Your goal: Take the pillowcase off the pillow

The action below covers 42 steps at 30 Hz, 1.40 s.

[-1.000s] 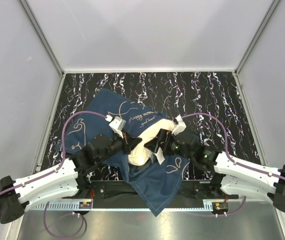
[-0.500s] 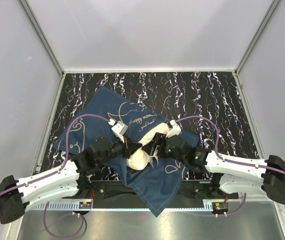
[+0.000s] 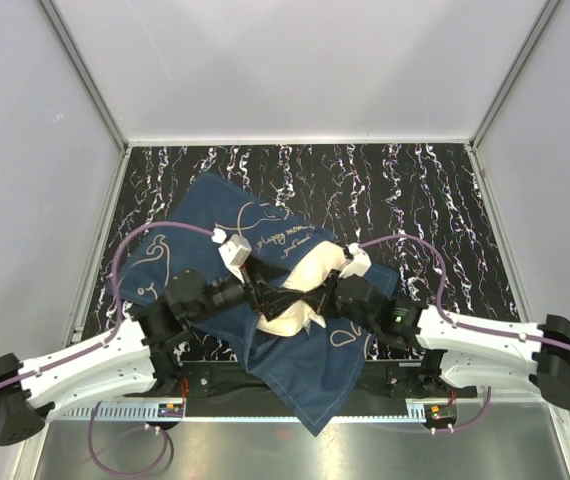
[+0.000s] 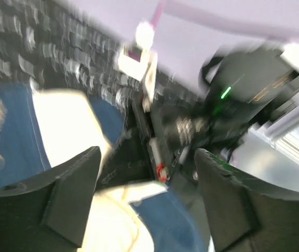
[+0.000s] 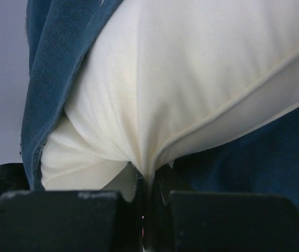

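Observation:
The navy pillowcase (image 3: 205,225) with gold drawings lies crumpled across the table's middle. The cream pillow (image 3: 310,268) bulges out of its opening between the two arms. My right gripper (image 3: 312,300) reaches in from the right. In the right wrist view my right gripper (image 5: 149,186) is shut on a pinched fold of the pillow (image 5: 191,79), with the pillowcase (image 5: 47,89) bunched at its left. My left gripper (image 3: 268,296) sits just left of that spot. In the blurred left wrist view my left gripper (image 4: 147,197) is open above the pillow (image 4: 68,126) and the pillowcase (image 4: 178,228), holding nothing.
The black marbled tabletop (image 3: 405,190) is enclosed by pale walls (image 3: 295,60) on three sides. Part of the pillowcase hangs over the near table edge (image 3: 310,395). Purple cables (image 3: 145,240) loop above both arms. The right arm's body (image 4: 238,100) fills the left wrist view close by.
My right gripper moved in from the right and shut on the pillow's fabric. My left gripper opened, let go of what it held, and drew slightly left.

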### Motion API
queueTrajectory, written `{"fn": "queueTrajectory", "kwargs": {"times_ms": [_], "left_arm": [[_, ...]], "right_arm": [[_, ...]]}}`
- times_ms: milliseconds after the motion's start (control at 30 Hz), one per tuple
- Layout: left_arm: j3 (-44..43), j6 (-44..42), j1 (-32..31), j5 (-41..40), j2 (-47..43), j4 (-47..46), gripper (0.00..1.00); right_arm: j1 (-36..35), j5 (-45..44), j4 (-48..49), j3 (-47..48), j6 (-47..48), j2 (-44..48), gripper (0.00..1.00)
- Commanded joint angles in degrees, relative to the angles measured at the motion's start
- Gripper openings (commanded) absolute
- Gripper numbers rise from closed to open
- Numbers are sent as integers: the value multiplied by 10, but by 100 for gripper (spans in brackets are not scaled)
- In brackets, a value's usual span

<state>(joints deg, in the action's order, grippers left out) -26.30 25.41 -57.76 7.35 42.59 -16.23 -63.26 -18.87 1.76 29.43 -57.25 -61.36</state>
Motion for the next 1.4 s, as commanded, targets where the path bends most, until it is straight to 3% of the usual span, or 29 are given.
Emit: {"fn": "queueTrajectory", "kwargs": {"times_ms": [0, 133, 300, 633, 933, 1167, 1267, 1367], "left_arm": [[-81, -51, 1, 6, -35, 7, 82], [-130, -84, 1, -72, -42, 93, 89], [-164, -69, -1, -132, 55, 189, 93], [-154, -26, -4, -176, 159, 195, 92], [-132, 4, -5, -255, 179, 182, 92], [-132, 11, -10, -262, 207, 192, 91], [-131, 10, -13, -259, 217, 191, 88], [-129, 11, -15, -255, 219, 185, 63]], "right_arm": [[2, -88, -57, 2, 1, 70, 0], [2, -106, -110, 4, 11, 127, 0], [2, -97, -125, -2, 14, 137, 0], [2, -78, -108, -8, 21, 140, 0], [2, -70, -124, -8, 26, 155, 0], [1, -65, -120, -12, 25, 157, 0], [2, -63, -118, -11, 26, 154, 0], [2, -60, -117, -11, 27, 152, 0]]}}
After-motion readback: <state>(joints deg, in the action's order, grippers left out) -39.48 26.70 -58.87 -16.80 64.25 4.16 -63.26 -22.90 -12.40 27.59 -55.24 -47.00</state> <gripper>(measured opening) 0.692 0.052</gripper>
